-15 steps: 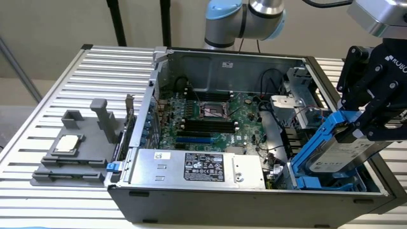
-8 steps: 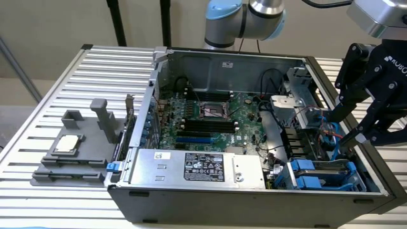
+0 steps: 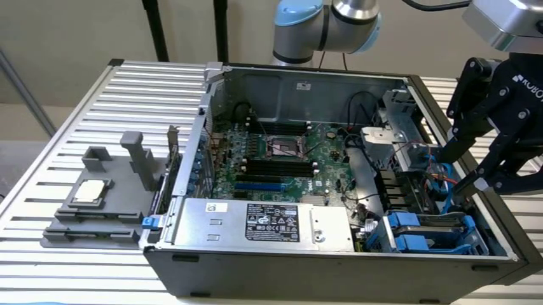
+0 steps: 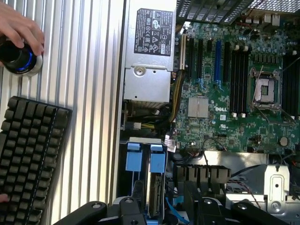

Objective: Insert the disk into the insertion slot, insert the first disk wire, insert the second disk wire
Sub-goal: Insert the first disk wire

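Blue slot [image 3: 472, 236]: near corner of case [image 3: 339, 267], at the exterior view's right.
Disk [image 4: 155, 190]: seems seated in slot, on edge, long axis along the near wall.
Pincer [image 3: 459, 173]: just above and beyond slot, dipped among blue wires [image 3: 434, 173]; part open, not clenched.

My ribbed metal table [image 3: 60, 127] carries the open computer case [image 3: 339, 273] at frame centre; a grey fixture [image 3: 102, 210] sits lower left.

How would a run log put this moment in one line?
gripper: at blue-railed drive bay | case: open, on slatted table | hand: on knob
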`<state>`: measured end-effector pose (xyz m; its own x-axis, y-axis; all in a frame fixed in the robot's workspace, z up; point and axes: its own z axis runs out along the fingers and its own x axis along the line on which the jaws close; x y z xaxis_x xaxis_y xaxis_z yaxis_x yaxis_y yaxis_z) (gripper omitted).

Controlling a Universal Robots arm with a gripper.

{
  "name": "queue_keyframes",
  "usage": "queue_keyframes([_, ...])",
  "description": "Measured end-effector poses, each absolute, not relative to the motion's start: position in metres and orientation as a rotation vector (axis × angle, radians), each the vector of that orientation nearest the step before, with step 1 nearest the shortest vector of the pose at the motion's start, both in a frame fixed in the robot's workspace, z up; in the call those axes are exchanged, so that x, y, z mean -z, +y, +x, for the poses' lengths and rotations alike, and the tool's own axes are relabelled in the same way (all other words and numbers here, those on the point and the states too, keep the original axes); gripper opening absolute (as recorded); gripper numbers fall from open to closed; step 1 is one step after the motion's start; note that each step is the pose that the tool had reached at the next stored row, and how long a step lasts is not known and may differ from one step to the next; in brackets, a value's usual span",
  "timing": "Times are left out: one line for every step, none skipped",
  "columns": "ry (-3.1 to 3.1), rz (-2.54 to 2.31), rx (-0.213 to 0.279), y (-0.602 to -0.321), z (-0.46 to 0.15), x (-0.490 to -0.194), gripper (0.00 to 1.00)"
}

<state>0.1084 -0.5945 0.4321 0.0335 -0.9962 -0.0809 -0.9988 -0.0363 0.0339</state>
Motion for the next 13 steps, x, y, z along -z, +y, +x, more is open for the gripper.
queue_keyframes([2.158,-2.235,-0.127,-0.594,0.108,-0.432,0.47])
queue_keyframes([2.158,-2.235,-0.127,-0.594,0.108,-0.432,0.47])
queue_keyframes([2.158,-2.235,-0.127,-0.594,0.108,-0.432,0.47])
queue_keyframes([2.158,-2.235,-0.127,-0.594,0.108,-0.432,0.47])
queue_keyframes([2.158,-2.235,-0.127,-0.594,0.108,-0.432,0.47])
queue_keyframes([2.158,-2.235,-0.127,-0.594,0.108,-0.432,0.47])
queue_keyframes([2.158,-2.235,-0.127,-0.594,0.108,-0.432,0.47])
queue_keyframes([2.158,-2.235,-0.127,-0.594,0.108,-0.432,0.47])
queue_keyframes([2.158,-2.235,-0.127,-0.594,0.108,-0.432,0.47])
queue_keyframes([2.158,-2.236,-0.128,-0.595,0.11,-0.432,0.47])
queue_keyframes([2.158,-2.235,-0.131,-0.595,0.113,-0.432,0.47])
queue_keyframes([2.159,-2.236,-0.133,-0.595,0.118,-0.431,0.47])
queue_keyframes([2.159,-2.236,-0.134,-0.595,0.122,-0.431,0.47])
